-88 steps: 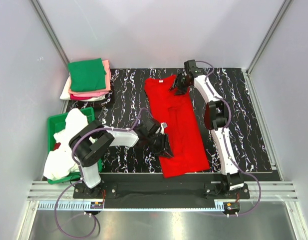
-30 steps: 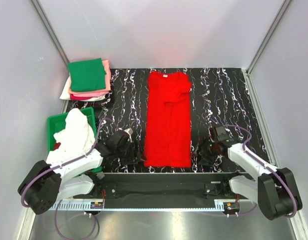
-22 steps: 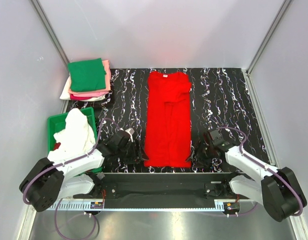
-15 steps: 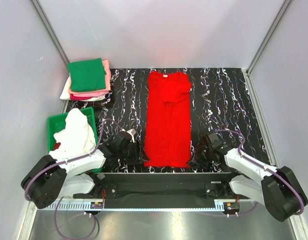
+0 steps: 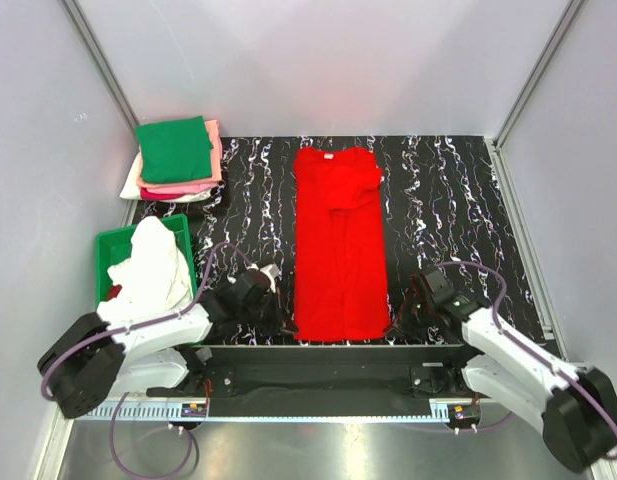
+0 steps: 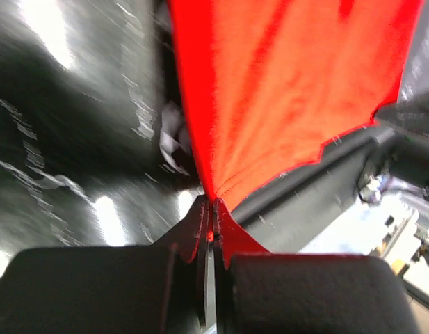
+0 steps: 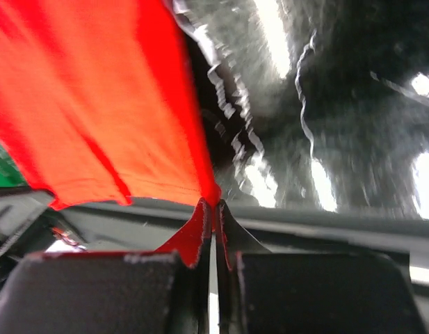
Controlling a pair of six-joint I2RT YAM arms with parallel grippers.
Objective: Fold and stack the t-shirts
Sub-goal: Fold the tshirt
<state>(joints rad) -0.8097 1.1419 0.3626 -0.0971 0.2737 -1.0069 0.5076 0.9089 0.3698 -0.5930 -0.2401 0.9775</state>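
The red tee (image 5: 336, 240) lies flat on the counter (image 5: 458, 200). It forms a long strip through the middle, with the collar at 12 o'clock and the hem at 6 o'clock by the near edge.

The left end effector (image 6: 211, 209) is clenched on the hem's 7 o'clock corner. In its wrist view, red cloth is pinched between the fingers and fans out taut from them. The right end effector (image 7: 213, 205) grasps the 5 o'clock corner the same way. Both arms lie low along the near edge.

At 10 o'clock sits a folded stack (image 5: 178, 170): the green tee (image 5: 174, 148) on top, the pink tee (image 5: 214, 160) under it, and the white tee (image 5: 131, 186) lower down. At 8 o'clock a bin (image 5: 110, 245) holds crumpled white cloth (image 5: 148, 270).
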